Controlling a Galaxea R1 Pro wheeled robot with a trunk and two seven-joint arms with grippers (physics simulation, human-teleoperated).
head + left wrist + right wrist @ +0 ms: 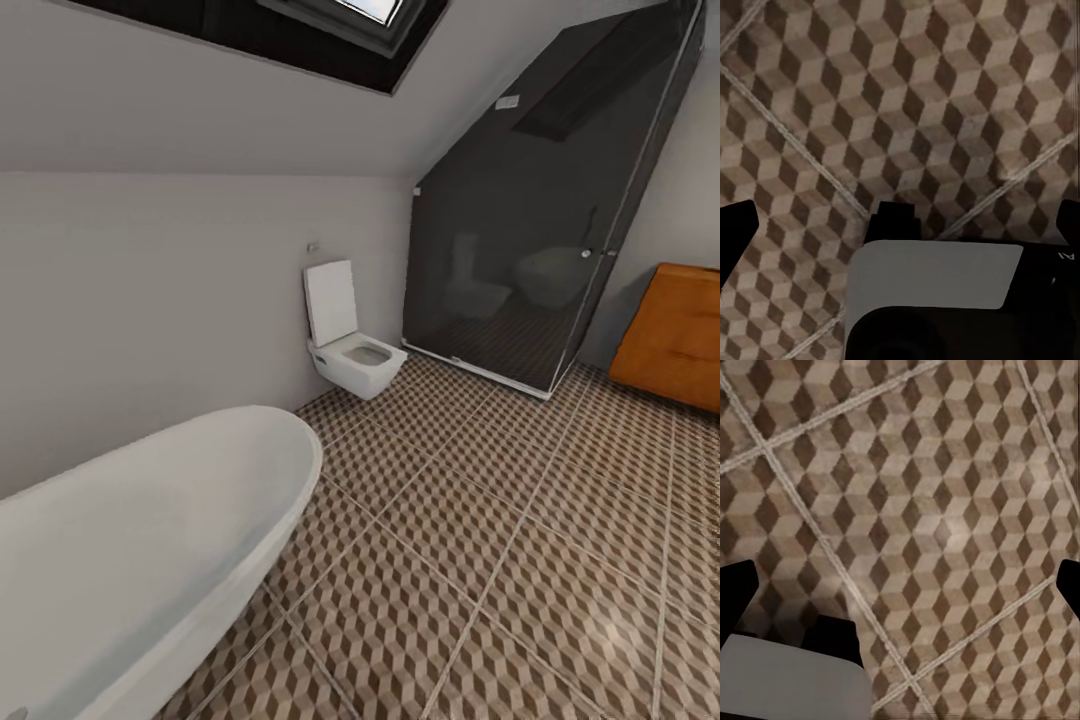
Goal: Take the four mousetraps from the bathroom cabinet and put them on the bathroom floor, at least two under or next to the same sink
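The orange-brown wooden cabinet (672, 335) stands at the far right edge of the head view, against the wall beyond the shower. Cube-patterned bathroom floor (500, 560) spreads between me and it. The mousetraps and the sink are out of view. In the left wrist view my left gripper (900, 225) hangs open over the tiles (907, 112), its dark fingertips (735, 236) wide apart at the picture's edges with nothing between them. My right gripper (900, 583) is likewise open above the tiles (930, 510), its fingertips (736, 585) spread wide.
A white oval bathtub (130, 560) fills the near left. A wall-hung white toilet (352, 350) sits at the back, with a dark glass shower enclosure (530, 250) to its right. A pale part of my own body (937, 274) shows below the left gripper.
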